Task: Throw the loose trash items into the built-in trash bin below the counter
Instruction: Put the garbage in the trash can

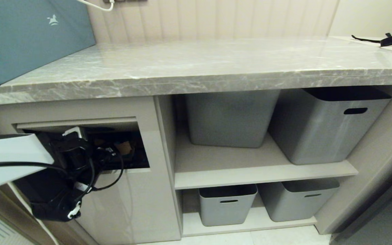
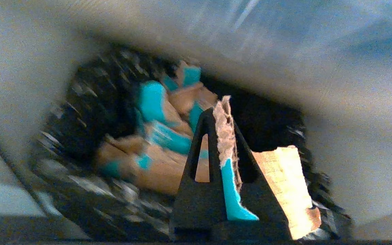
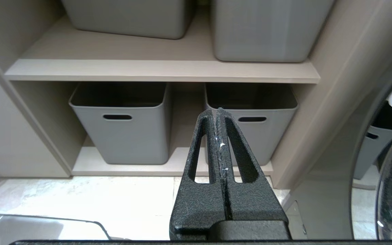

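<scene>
A: Where is the left arm?

B: It reaches in from the left edge of the head view, white forearm level, black wrist bent toward the cabinet front. The left gripper [image 1: 112, 151] is pushed into the dark opening of the built-in trash bin [image 1: 138, 112], below the tabletop [image 1: 196, 64].

A: And its fingers?

B: Pressed together on a scrap of cardboard [image 2: 226, 136]. In the left wrist view the scrap stands on edge between the two black fingers [image 2: 201, 163], its torn brown edge sticking out past the tips and a turquoise strip lower down.

A: What lies beyond it?

B: Inside the bin, on a black liner [image 2: 90, 102], a blurred heap of brown and turquoise cardboard pieces [image 2: 158, 136]. A pale brown piece [image 2: 284, 180] lies just beside the fingers.

A: The right arm?

B: It does not show in the head view. Its wrist camera faces the open shelves with the grey storage bins [image 3: 119, 122], above the pale floor. The right gripper [image 3: 219, 112] has its fingers closed flat against each other, holding nothing.
</scene>
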Robot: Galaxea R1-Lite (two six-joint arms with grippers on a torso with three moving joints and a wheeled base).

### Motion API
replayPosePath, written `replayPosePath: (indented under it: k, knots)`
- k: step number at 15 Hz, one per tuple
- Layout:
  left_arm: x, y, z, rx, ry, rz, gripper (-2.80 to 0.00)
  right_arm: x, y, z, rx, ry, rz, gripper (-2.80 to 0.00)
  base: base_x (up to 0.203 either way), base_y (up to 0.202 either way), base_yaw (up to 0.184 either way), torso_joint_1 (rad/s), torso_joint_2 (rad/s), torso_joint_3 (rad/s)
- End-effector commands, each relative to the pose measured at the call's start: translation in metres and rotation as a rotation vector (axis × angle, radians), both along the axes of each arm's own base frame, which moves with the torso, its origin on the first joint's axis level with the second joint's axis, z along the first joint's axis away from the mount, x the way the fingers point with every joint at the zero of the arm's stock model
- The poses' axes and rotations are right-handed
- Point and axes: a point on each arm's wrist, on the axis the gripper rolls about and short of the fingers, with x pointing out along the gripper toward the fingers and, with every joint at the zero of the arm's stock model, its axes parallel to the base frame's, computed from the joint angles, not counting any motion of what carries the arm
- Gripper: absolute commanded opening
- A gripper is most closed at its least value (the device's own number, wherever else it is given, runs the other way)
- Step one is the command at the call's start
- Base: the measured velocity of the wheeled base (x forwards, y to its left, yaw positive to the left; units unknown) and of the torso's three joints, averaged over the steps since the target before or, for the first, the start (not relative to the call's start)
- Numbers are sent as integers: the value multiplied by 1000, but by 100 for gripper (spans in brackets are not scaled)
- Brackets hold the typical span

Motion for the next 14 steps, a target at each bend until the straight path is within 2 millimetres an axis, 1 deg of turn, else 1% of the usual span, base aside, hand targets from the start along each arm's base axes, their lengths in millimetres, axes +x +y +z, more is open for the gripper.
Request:
replayPosePath:
  k: [1, 3, 5, 8, 11, 13, 14]
  knots:
    - [1, -6, -7, 8, 14, -18, -280, 0, 0, 0, 0, 2, 1, -280, 0, 0, 0, 0, 0, 0]
    - [-6, -5, -18, 152, 93, 2, -280, 0, 0, 0, -1, 1, 1, -280, 0, 0, 0, 0, 0, 0]
    - [-9, -9, -22, 170, 117, -14, -280, 0, 0, 0, 0, 1, 1, -280, 0, 0, 0, 0, 0, 0]
    - [-9, -11, -25, 199, 127, -24, -280, 0, 0, 0, -2, 2, 1, -280, 0, 0, 0, 0, 0, 0]
    - [3, -11, -19, 187, 78, -12, -280, 0, 0, 0, -1, 2, 1, -280, 0, 0, 0, 0, 0, 0]
    - [-4, -10, -25, 202, 116, -14, -280, 0, 0, 0, 0, 0, 1, -280, 0, 0, 0, 0, 0, 0]
    - [-5, -10, -26, 205, 120, -14, -280, 0, 0, 0, 0, 2, 1, -280, 0, 0, 0, 0, 0, 0]
